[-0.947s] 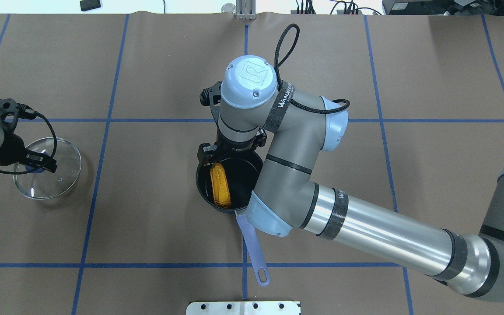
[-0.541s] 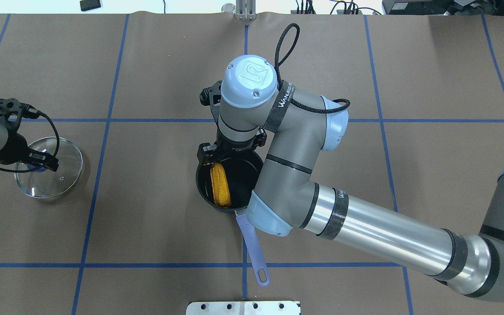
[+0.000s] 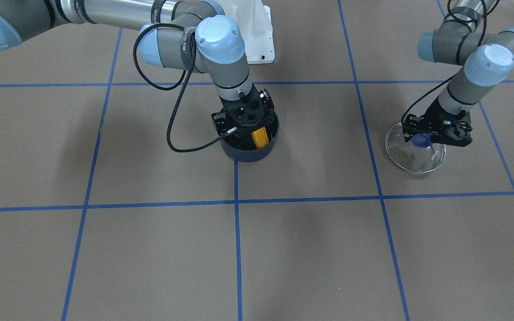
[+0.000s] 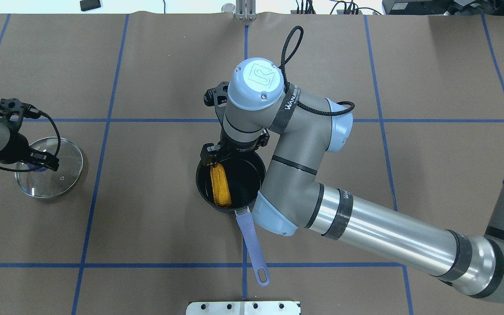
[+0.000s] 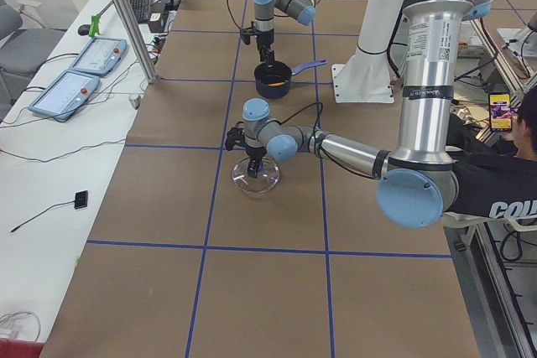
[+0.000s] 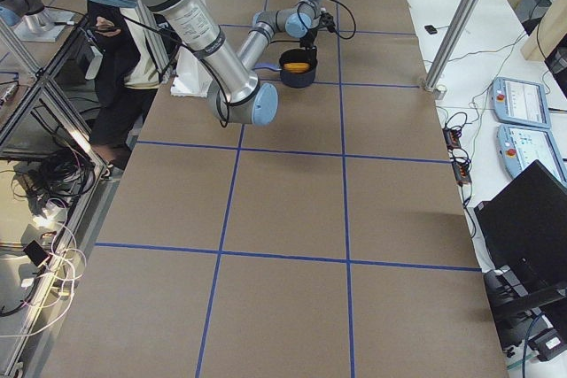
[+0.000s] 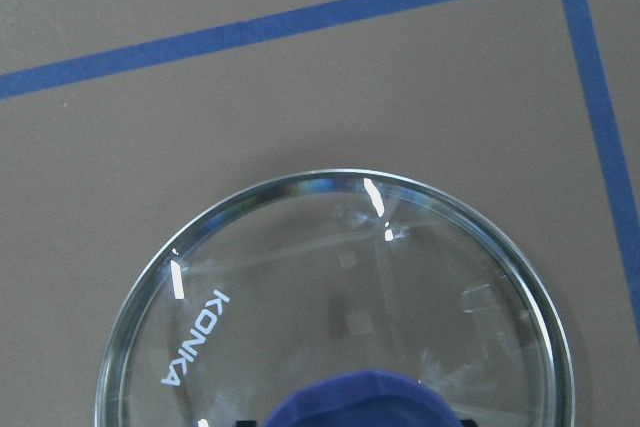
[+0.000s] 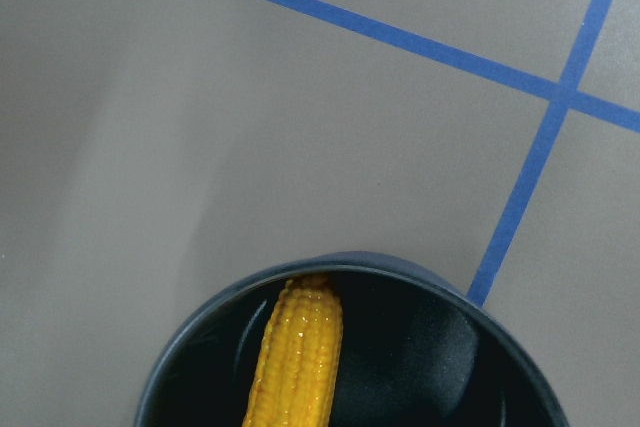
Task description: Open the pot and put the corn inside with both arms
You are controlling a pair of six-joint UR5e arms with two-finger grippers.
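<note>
The dark pot (image 4: 246, 173) with a purple handle (image 4: 252, 249) stands open at the table's middle. The corn (image 4: 220, 186) lies inside it, tip toward the far rim; it also shows in the right wrist view (image 8: 295, 352) and the front view (image 3: 260, 136). My right gripper (image 4: 214, 156) hovers just over the pot's far rim, above the corn's tip, and holds nothing; its fingers are hidden by the wrist. My left gripper (image 4: 38, 165) is shut on the blue knob (image 3: 421, 140) of the glass lid (image 4: 61, 177), far to the pot's left, at the table surface.
Brown paper with blue tape lines covers the table (image 4: 147, 65). A metal plate (image 4: 243, 307) lies at the near edge. The right arm's wrist (image 4: 278, 210) hangs over the pot's right side. Operators sit beside the table (image 5: 512, 173).
My right wrist has shifted a little right and away from the pot; the corn has stayed put in the pot. My left gripper and the lid have moved slightly nearer.
</note>
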